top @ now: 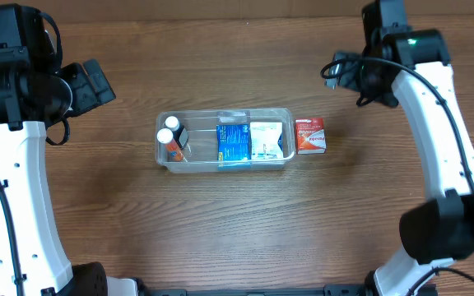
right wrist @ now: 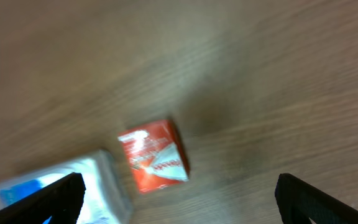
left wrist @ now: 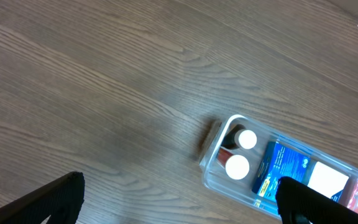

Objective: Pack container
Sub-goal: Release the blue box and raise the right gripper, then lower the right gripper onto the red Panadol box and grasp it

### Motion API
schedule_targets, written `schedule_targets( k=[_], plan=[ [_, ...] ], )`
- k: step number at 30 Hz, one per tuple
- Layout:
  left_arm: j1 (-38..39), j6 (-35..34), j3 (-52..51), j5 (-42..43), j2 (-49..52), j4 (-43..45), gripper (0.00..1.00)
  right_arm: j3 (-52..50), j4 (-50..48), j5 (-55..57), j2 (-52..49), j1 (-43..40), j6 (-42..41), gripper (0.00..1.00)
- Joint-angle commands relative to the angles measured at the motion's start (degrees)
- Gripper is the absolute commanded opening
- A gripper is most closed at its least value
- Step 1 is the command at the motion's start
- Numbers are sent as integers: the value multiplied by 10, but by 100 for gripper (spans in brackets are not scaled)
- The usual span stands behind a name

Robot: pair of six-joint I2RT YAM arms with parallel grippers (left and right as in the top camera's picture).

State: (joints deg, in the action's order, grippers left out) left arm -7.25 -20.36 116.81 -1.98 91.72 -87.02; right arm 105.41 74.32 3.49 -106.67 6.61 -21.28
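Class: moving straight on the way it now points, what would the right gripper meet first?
Probably the small red cardboard box, ahead of the open right gripper; depth is unclear, so it might instead reach the wooden table just beside it.

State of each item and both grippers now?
container: on table, partly packed
white-capped bottles: two, inside container, left end, capped
blue box: inside container, middle
white box: inside container, right end
red box: outside, on table by container's right end
left gripper: open, empty
right gripper: open, empty
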Motion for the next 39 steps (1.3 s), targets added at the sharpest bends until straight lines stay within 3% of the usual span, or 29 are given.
schedule_targets(
  k=[1,7,19,39],
  plan=[
    [-2,16,1,-1,-1,3,100,-62,-23,-28,-18,1,21,100],
    [-2,16,1,-1,-1,1,100,-116,-63,-58,-47,1,52,100],
    [-2,16,1,-1,-1,-1,100,-125,-64,-101,-102,19,98,100],
    [-2,16,1,-1,-1,-1,100,-146,-86,-101,-139,43,97,100]
  ],
)
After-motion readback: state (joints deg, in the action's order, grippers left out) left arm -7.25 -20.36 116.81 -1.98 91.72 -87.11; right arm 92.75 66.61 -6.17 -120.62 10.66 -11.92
